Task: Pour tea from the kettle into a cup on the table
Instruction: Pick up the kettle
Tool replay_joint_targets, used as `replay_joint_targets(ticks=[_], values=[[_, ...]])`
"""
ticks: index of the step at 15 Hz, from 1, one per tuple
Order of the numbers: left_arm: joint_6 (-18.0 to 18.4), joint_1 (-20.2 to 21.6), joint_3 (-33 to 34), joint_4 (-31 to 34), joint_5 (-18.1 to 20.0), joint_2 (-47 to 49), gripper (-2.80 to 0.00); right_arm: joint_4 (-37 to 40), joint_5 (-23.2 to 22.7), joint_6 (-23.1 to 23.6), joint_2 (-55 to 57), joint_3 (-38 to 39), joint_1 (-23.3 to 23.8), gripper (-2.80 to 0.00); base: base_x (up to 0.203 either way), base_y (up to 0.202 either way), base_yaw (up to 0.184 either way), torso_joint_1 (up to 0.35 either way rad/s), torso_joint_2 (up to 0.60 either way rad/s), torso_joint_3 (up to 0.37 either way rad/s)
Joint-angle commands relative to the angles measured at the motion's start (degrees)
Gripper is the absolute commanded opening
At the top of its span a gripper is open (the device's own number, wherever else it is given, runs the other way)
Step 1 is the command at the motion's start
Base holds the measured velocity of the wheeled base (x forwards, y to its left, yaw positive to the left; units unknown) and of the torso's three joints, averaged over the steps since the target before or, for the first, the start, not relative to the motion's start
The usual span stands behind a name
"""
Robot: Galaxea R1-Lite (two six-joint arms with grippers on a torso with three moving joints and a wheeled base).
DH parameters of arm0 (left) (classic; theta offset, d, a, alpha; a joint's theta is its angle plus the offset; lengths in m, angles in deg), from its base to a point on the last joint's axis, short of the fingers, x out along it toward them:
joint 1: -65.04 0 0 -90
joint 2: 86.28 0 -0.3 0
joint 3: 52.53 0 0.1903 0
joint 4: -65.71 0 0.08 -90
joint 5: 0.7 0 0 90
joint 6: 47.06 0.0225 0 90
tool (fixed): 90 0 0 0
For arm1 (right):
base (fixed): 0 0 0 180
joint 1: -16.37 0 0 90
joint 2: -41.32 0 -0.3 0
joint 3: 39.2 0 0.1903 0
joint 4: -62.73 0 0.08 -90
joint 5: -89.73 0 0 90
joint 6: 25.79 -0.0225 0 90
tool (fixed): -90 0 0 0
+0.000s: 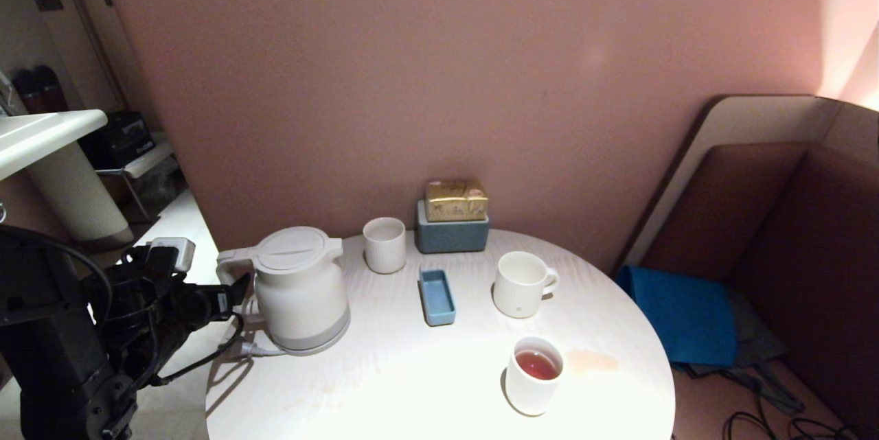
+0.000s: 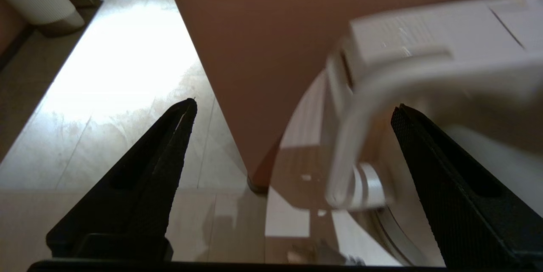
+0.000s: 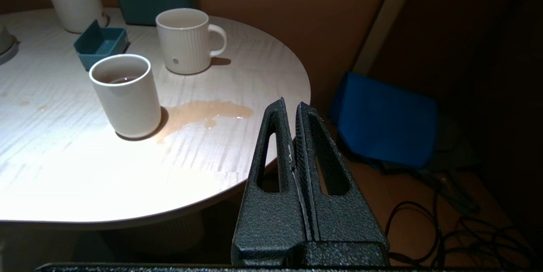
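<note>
Kettle: large, off-white, hard-shelled, standing upright on the table with its loop handle between the fingers of the left gripper, nearer one finger than the other and touched by neither. Those fingers are spread wide and grip nothing. Likely heavy and front-weighted if it has liquid inside, with smooth, slippery plastic; best taken across the handle's upright bar, high up near the lid, so it does not swing when tilted. A short cord and plug lie at its base, just below the fingers. Cup: small, plain, white, handleless, holding reddish tea, well beyond the kettle from the fingers; ceramic, breakable, easily tipped. A pale brown spill lies beside it. Right gripper: pressed closed and empty, off the table's edge.
</note>
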Motion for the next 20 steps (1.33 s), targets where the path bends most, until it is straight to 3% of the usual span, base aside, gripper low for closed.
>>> replay_joint_targets(ticks=[1, 7, 19, 20], values=[[-0.1, 0.1, -1.9, -2.7, 0.0, 0.8, 0.0, 0.0, 0.0, 0.0, 0.1, 0.0, 0.0, -2.8, 0.0, 0.0, 0.0, 0.0, 0.0, 0.0], [-0.1, 0.1, -6.5, -2.7, 0.0, 3.6, 0.0, 0.0, 0.0, 0.0, 0.1, 0.0, 0.0, -2.8, 0.0, 0.0, 0.0, 0.0, 0.0, 0.0], [-0.1, 0.1, -9.3, -2.7, 0.0, 3.8, 0.0, 0.0, 0.0, 0.0, 0.1, 0.0, 0.0, -2.8, 0.0, 0.0, 0.0, 0.0, 0.0, 0.0], [-0.1, 0.1, -9.3, -2.7, 0.0, 4.0, -0.15, 0.0, 0.0, 0.0, 0.1, 0.0, 0.0, -2.8, 0.0, 0.0, 0.0, 0.0, 0.0, 0.0]])
